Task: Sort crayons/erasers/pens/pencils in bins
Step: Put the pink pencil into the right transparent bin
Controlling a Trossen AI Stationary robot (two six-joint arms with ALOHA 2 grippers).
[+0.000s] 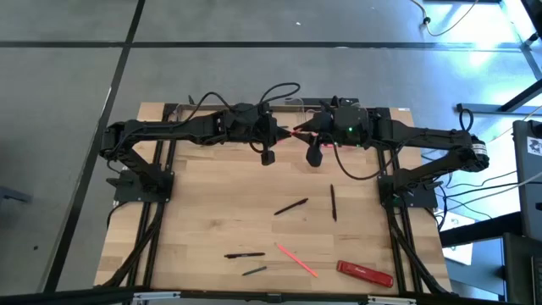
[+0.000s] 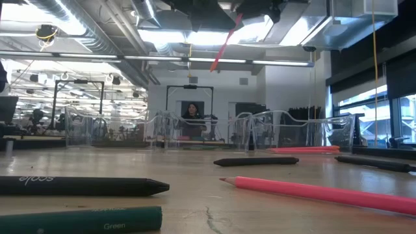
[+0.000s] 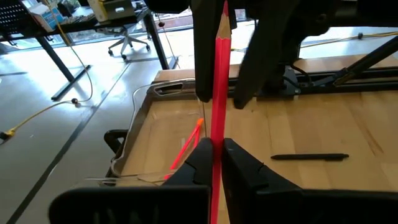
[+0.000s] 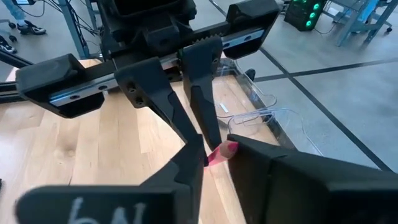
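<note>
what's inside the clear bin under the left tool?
In the clear plastic bin below the left tool, two pink-red sticks lie on its floor. The tool and the long pink-red pencil it grips cover the bin's near part, so more may be hidden.

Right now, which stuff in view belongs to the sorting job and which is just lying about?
Job: pink pencil held in left gripper, right gripper at its other end; loose pink pencil; black pens; green crayon; clear bins.
Lying about: flat red bar with white marks; office chair; person beyond the table.
</note>
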